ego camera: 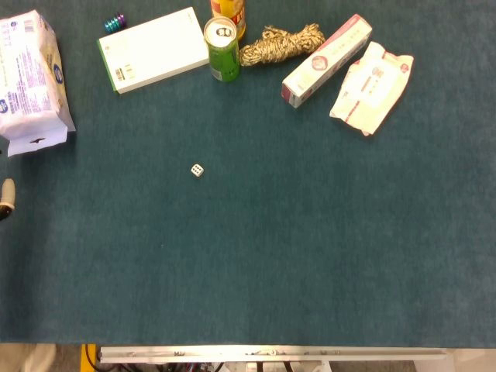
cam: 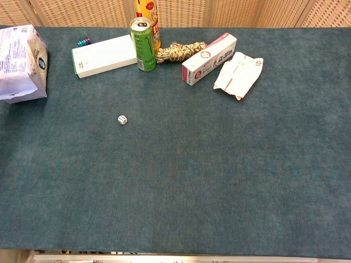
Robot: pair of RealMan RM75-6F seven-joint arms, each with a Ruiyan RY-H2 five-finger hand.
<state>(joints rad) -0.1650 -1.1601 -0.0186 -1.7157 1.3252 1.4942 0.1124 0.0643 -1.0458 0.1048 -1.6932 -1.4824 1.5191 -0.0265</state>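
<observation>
One hand: left hand (ego camera: 6,198), only a fingertip peeking in at the table's left edge, grip impossible to tell
Nearest: white packet (ego camera: 31,81) just above it
Die (ego camera: 198,170): alone mid-cloth, well apart
Right hand: out of sight

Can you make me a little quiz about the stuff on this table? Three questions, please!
1. True or false: the die touches the green can.
2. What lies between the green can and the pink-and-white box? A) rope bundle B) spoon C) ball
3. In the head view, which edge of the table is the white bag nearest?

Key: 1 false, the die lies apart in the open; 2 A; 3 the left edge.
</observation>
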